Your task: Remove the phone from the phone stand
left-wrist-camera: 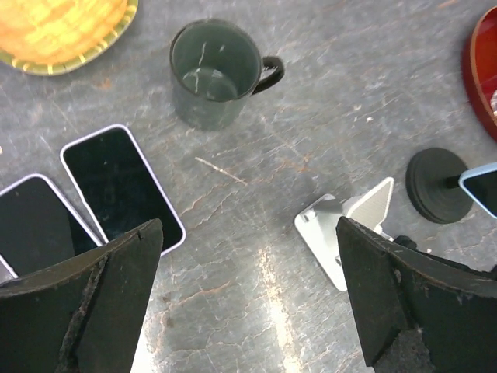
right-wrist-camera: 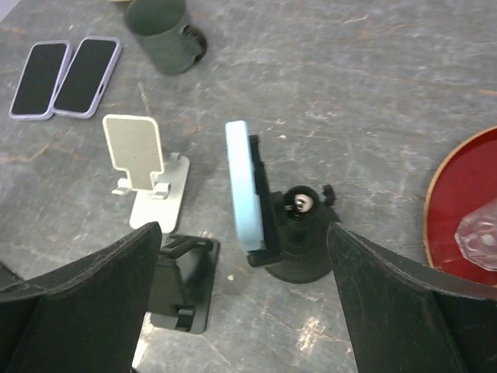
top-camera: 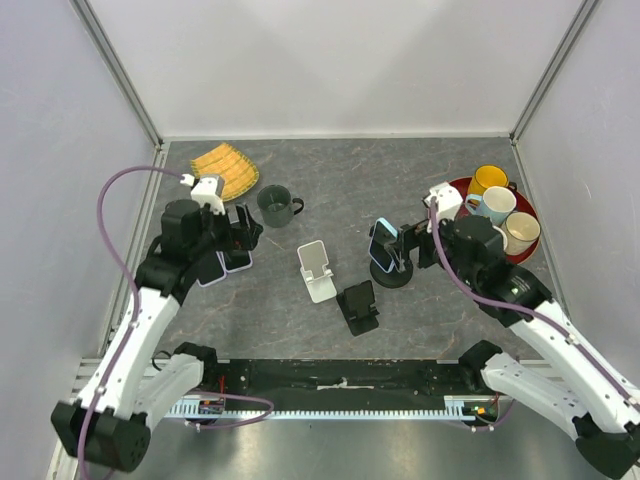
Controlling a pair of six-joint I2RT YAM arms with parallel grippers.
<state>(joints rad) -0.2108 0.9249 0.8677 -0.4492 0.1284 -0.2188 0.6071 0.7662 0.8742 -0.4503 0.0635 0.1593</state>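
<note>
Phone [right-wrist-camera: 243,186] upright on black stand [right-wrist-camera: 299,252], right of centre on the counter [top-camera: 340,180].
Right pincer [right-wrist-camera: 242,233] spread just right of the stand, gripping nothing; left pincer [left-wrist-camera: 248,225] spread above flat phones [left-wrist-camera: 120,186], far left.

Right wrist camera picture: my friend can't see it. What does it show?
A light blue phone sits upright on a round black stand, ahead of the right gripper's open jaws. An empty white stand and two flat phones lie to the left.

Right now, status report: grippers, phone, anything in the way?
Both open: left gripper, right gripper. Ungripped phone on stand, ahead of right gripper. Nothing between.
</note>
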